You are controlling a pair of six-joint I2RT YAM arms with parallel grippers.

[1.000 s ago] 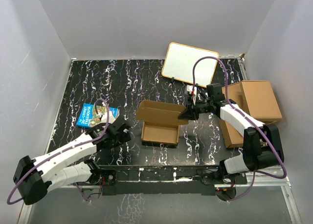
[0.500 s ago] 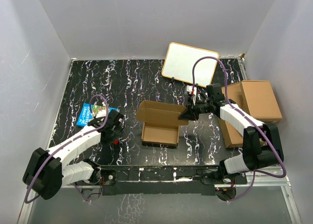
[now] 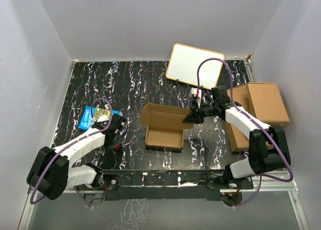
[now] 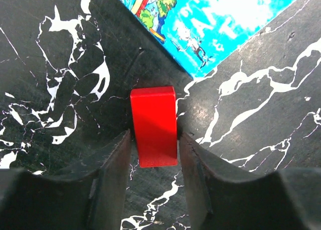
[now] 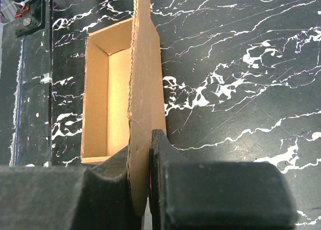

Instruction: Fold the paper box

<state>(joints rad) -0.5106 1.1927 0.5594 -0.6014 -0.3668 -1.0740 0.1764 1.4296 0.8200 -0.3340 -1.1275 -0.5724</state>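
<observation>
We are finding the right gripper (image 3: 194,116) clamped shut on the edge of the paper box (image 3: 163,137) lid flap (image 3: 164,116), holding it raised over the open tray at the middle of the bench (image 3: 100,84), presumably for swinging it closed. The left gripper (image 4: 154,142) is straddling a red block (image 4: 153,119) beside the blue picture book (image 4: 210,19), jaws half-parted. We are unable to confirm contact there, and the flap is hiding the tray's far wall.

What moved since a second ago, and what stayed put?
The left arm swung leftward, toward the blue picture book; its jaws now straddle the small red block, grip unclear. The right arm stayed, jaws shut on a flap of the brown cardboard paper box.
</observation>
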